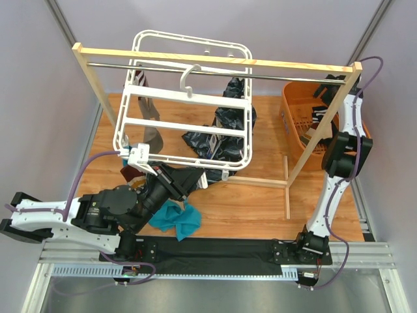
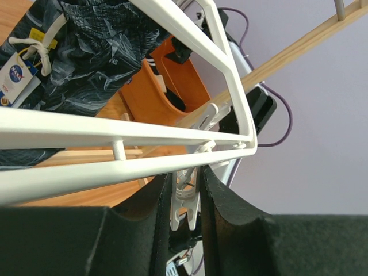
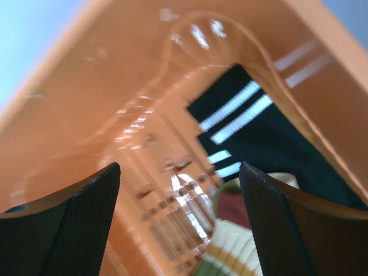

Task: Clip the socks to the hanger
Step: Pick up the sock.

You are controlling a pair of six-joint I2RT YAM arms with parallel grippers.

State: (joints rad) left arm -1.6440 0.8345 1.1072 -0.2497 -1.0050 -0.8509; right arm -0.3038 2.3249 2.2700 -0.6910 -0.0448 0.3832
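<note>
Deep inside orange basket (image 3: pixel 115 86), black sock (image 3: pixel 276 144) (white stripes), beige striped sock (image 3: pixel 230 253)

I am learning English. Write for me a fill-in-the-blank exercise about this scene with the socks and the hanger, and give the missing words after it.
1. The left gripper pinches a clip of the hanger, which is ____ in colour.
2. The right gripper is inside the basket, and its jaws are ____ (open or shut).
3. The cloth at the near side of the table is ____ in colour.
4. The basket's colour is ____.

Missing words: white; open; teal; orange.
</note>
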